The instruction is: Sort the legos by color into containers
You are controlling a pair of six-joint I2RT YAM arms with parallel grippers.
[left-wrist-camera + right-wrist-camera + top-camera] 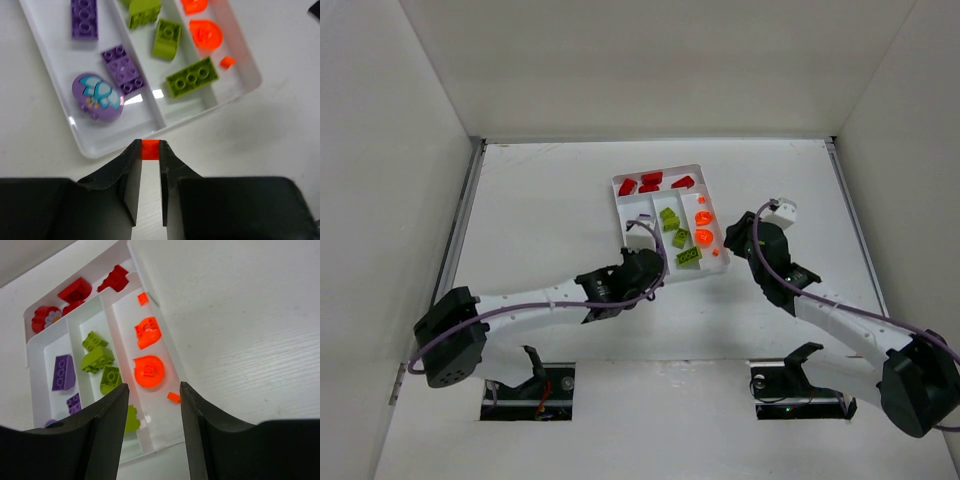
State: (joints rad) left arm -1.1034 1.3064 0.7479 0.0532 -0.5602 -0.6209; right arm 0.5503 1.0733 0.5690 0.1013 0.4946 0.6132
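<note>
Left pincer [150,150] clamped on tiny red-orange brick [150,148], held clear of the desk [280,130] just short of the tray [62,65], likely staged for its drop; right pincer [152,387] open, empty, beside the orange legos [148,371]; other bricks look sorted.

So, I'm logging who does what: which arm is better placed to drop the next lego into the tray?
Left. The left gripper is shut on a small red-orange lego just outside the tray. The right gripper is open and holds nothing, so it would first have to pick one up.
</note>
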